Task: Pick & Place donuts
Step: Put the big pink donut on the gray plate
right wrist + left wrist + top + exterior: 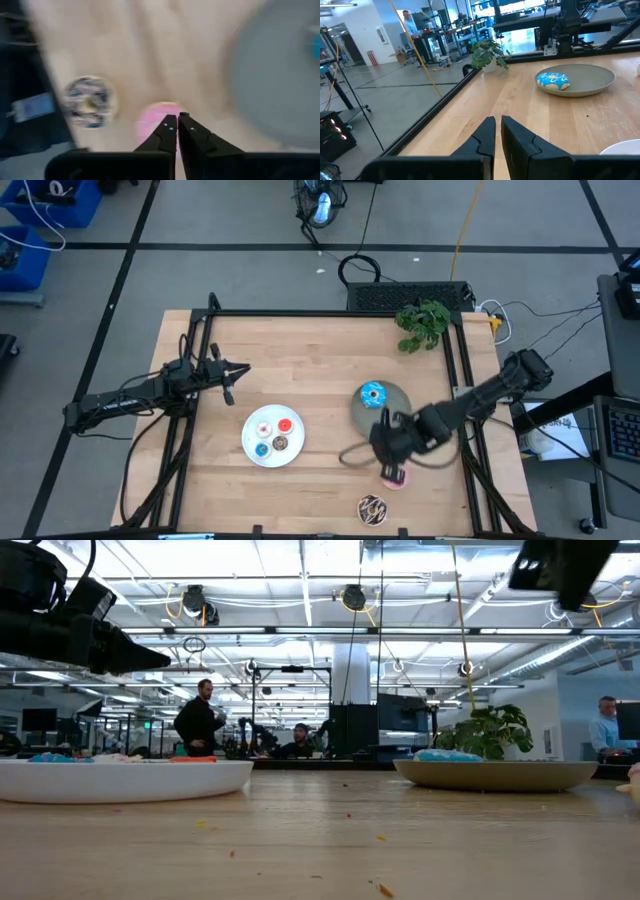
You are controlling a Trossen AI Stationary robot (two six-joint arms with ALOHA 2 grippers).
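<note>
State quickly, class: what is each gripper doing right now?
Left gripper: shut, holding nothing, waiting near the table's left edge.
Right gripper: shut, empty, above the pink donut.

Gray floor [250, 270] crossed by dark tape lines, well beyond my left pincer [232, 380]. Blue bins [30, 240] sit far off past that same pincer. Black cables [360, 268] loop on the floor beyond my right pincer [385, 442]. Across the wooden worktop [320, 840]: open hall, bright ceiling strip lights [300, 600], a white column [352, 675], a person [198, 722] standing, another [606, 728] at a desk.
</note>
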